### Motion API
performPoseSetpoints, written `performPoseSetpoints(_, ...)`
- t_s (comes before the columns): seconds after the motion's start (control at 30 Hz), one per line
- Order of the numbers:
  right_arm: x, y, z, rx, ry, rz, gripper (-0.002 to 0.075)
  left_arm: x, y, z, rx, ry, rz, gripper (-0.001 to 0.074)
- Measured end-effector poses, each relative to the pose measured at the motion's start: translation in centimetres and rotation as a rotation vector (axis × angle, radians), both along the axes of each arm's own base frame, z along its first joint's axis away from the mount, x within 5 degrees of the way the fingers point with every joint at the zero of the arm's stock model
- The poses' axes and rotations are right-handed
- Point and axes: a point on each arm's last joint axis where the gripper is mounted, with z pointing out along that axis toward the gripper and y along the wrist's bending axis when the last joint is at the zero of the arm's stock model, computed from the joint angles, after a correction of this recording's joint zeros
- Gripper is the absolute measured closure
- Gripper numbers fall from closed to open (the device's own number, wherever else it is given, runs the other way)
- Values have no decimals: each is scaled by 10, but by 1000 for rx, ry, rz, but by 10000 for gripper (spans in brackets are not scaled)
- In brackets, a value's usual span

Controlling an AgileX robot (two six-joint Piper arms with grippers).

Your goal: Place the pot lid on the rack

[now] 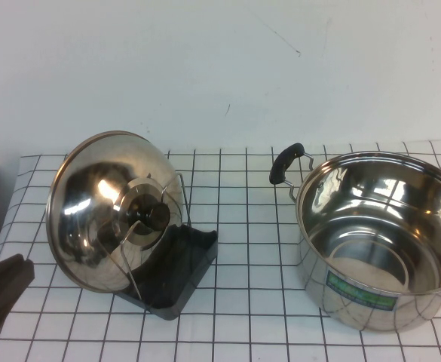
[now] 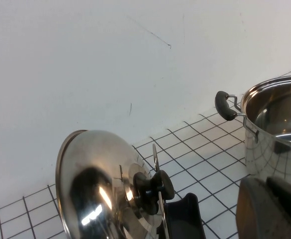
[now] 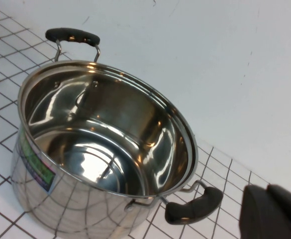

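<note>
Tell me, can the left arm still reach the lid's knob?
Probably yes. The left pincer sits shut at the table's near left edge, close beside the lid, which stands on edge in the rack. The knob faces right, behind a wire upright. The right pincer is shut by the pot.

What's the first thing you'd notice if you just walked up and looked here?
A big shiny lid stands on edge in a dark rack on the table's left, its black knob poking between the wires. On the right sits a deep, empty steel pot. The left gripper, shut, waits at the left edge; the right gripper, shut, hangs beside the pot.
</note>
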Motion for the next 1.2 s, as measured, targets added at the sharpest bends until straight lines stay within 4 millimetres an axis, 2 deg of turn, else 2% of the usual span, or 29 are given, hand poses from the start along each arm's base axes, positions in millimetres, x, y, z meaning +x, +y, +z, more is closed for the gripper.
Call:
performPoseSetpoints(0.27, 0, 0, 0, 0, 0, 0, 728, -1, 0, -1, -1, 0, 0, 736)
performPoseSetpoints(0.4, 0, 0, 0, 0, 0, 0, 728, -6, 2, -9, 2, -27, 22, 736)
performPoseSetpoints(0.6, 0, 0, 0, 0, 0, 0, 728, -11, 20, -27, -188, -115, 235, 736)
performPoseSetpoints(0.73, 0, 0, 0, -2, 0, 1, 728, -15, 27, -38, -185, -143, 306, 736)
performPoseSetpoints(0.93, 0, 0, 0, -2, 0, 1, 728, -15, 33, -62, -142, -67, 381, 736)
performPoseSetpoints(1.2, 0, 0, 0, -2, 0, 1, 728, -11, 41, -110, -191, -58, 476, 736)
